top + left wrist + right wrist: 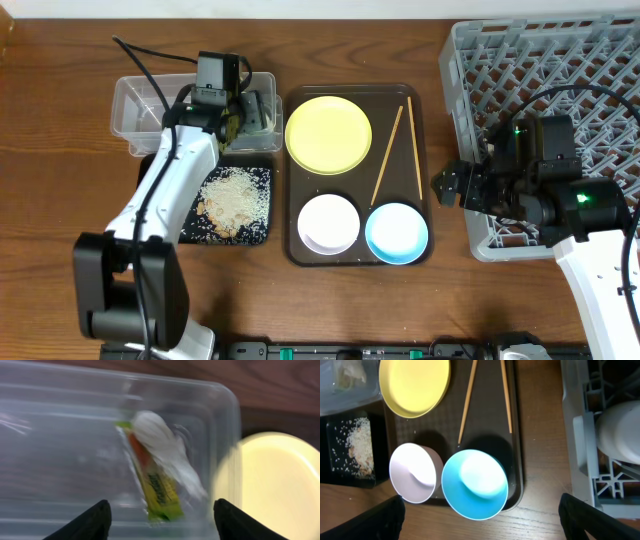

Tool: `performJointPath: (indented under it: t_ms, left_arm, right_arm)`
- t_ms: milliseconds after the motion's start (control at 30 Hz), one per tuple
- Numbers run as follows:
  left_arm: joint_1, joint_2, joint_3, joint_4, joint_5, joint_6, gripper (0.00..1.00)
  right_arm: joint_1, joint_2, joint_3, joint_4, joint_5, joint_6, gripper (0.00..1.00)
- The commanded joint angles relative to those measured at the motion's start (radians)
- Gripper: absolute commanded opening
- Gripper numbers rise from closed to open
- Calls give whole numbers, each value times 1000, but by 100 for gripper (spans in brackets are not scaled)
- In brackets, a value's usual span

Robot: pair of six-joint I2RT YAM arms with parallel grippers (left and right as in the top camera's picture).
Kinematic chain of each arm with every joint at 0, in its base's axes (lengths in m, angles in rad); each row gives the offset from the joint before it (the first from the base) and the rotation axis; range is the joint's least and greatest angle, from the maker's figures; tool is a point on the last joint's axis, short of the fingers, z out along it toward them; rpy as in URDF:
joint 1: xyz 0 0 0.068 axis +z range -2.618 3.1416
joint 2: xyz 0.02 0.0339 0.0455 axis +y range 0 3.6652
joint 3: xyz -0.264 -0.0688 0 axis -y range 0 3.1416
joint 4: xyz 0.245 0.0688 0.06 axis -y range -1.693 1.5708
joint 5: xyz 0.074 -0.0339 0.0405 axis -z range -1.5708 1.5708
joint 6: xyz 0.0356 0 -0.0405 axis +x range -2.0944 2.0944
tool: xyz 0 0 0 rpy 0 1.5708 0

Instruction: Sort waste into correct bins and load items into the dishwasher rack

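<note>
My left gripper (238,112) (160,504) is open and empty, just above the right end of the clear tub (130,95) (60,435). In the tub lie the crumpled white wrapper (165,442) and the green-and-orange packet (159,491). Rice scraps (237,195) (360,445) lie in the black tray (262,233). The yellow plate (328,133) (415,385), chopsticks (388,155) (467,400), white bowl (328,222) (415,472) and light-blue bowl (396,232) (475,482) sit on the brown tray. My right gripper (445,185) (480,502) is open wide and empty, above the gap between the brown tray and the grey rack.
The dark brown serving tray (292,180) (516,460) lies mid-table. The grey dishwasher rack (560,60) (585,435) stands at the right, with my right arm over its front part. Bare wooden table lies between tray and rack.
</note>
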Motion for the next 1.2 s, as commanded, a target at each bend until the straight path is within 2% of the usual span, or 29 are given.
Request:
performJointPath:
  t_ms: [0, 100, 400, 467, 533, 733, 933, 1067, 1167]
  left_arm:
    - [-18, -113, 22, -39, 143, 35, 71]
    - [-37, -216, 22, -106, 190, 35, 72]
    - [-112, -542, 22, -343, 189, 35, 77]
    - [-119, -597, 22, -381, 189, 35, 83]
    - [-121, -642, 22, -412, 190, 35, 84]
    - [-120, -718, 21, -440, 189, 35, 86]
    - [-120, -723, 21, -474, 185, 36, 87]
    - [-119, -723, 19, -484, 92, 51, 88]
    - [-113, -748, 0, -443, 72, 134, 88]
  right_arm:
    - [12, 0, 18, 9, 39, 5, 99]
    - [12, 0, 18, 23, 90, 5, 99]
    - [12, 0, 18, 46, 110, 17, 99]
    - [12, 0, 18, 44, 110, 17, 99]
    - [12, 0, 18, 44, 110, 17, 99]
    - [12, 0, 18, 44, 110, 17, 99]
    - [12, 0, 18, 44, 110, 17, 99]
    - [12, 0, 18, 44, 110, 17, 99]
    - [12, 0, 18, 44, 110, 17, 99]
